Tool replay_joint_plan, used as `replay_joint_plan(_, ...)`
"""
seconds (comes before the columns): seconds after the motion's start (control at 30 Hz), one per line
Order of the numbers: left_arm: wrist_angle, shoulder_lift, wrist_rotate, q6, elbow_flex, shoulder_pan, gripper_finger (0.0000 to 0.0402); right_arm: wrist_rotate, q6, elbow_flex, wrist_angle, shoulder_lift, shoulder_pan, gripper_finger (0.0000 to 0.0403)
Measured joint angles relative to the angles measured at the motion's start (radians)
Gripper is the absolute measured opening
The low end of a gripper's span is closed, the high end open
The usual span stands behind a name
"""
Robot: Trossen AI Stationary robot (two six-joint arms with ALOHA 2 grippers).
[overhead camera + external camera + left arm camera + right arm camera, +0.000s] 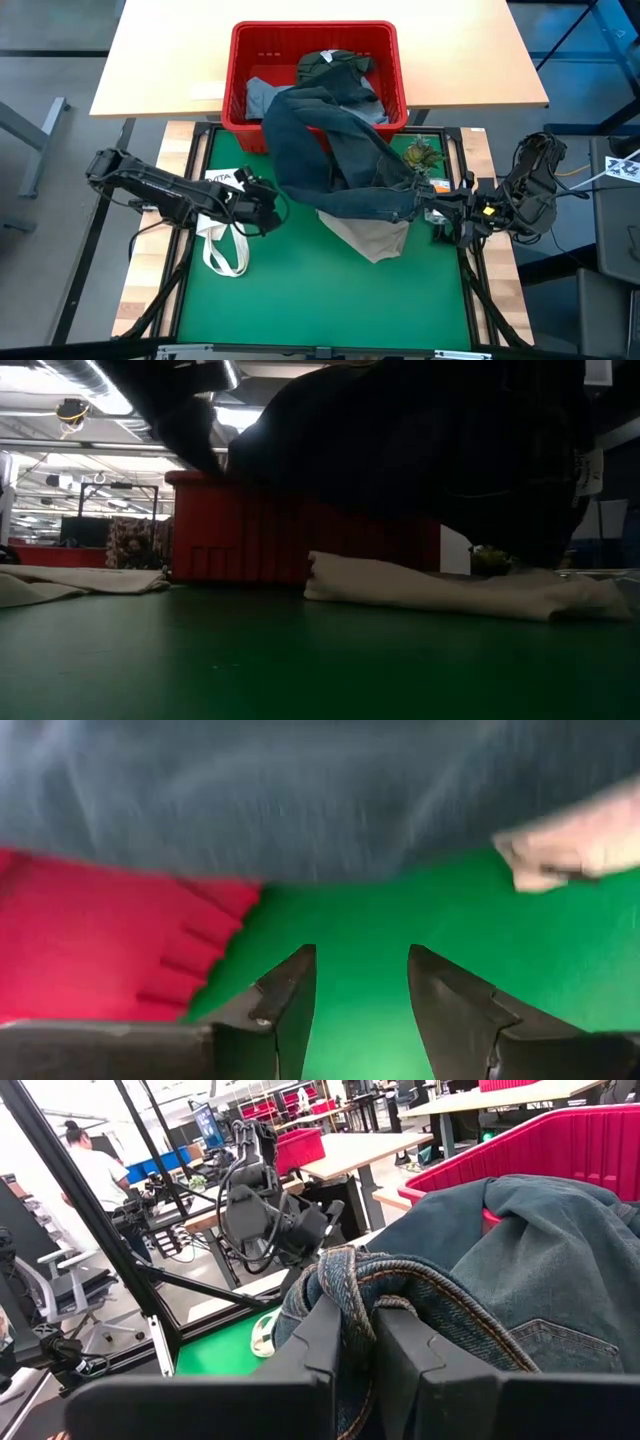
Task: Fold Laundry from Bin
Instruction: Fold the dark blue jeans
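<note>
Right grip: my right gripper point(432, 208) was clenched on a bunched fold of the dark navy jeans point(335, 150), at about 3 o'clock on the green mat point(300, 300); in the right wrist view the denim seam sat pinched between my fingers point(330, 1330).
Why held so: I judged I had caught the jeans by one end so the rest could trail out of the bin point(240, 60) behind it.
Jeans: they lay draped from inside the bin at 12 o'clock, over its near rim, across to my right gripper; part of the cloth hung clear of the mat, to judge from the low view.
Bin contents: a dark olive-green piece point(335, 65) and a grey piece point(262, 95) lay inside.
Beige trousers point(372, 235): flat on the mat under the jeans' lower edge, near 3 o'clock of centre.
Left grip: my left gripper point(268, 210) was released, fingers apart and holding nothing, low over the mat at 9 o'clock, just beside the jeans' near edge.
Left pose: arm reached in from 9 o'clock, wrist level, aimed at the denim; the white tote bag point(225, 240) lay beneath it.
Right pose: arm stretched in from 3 o'clock, forearm roughly level, wrist pointing left across the mat.
Step, as I judged it: pulling the jeans out, not yet spreading them.
</note>
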Motion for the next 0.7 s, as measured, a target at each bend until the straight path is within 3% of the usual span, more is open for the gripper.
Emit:
replay_joint_plan(0.2,0.16,0.0,0.011,0.061,-0.002,0.032,0.0153,0.0,0.0,0.0,0.0,0.0,0.0,0.0037)
replay_joint_plan(0.7,0.306,0.0,0.047,0.154,-0.002,0.035,0.0153,0.0,-0.003,0.0,0.0,0.0,0.0,0.0037)
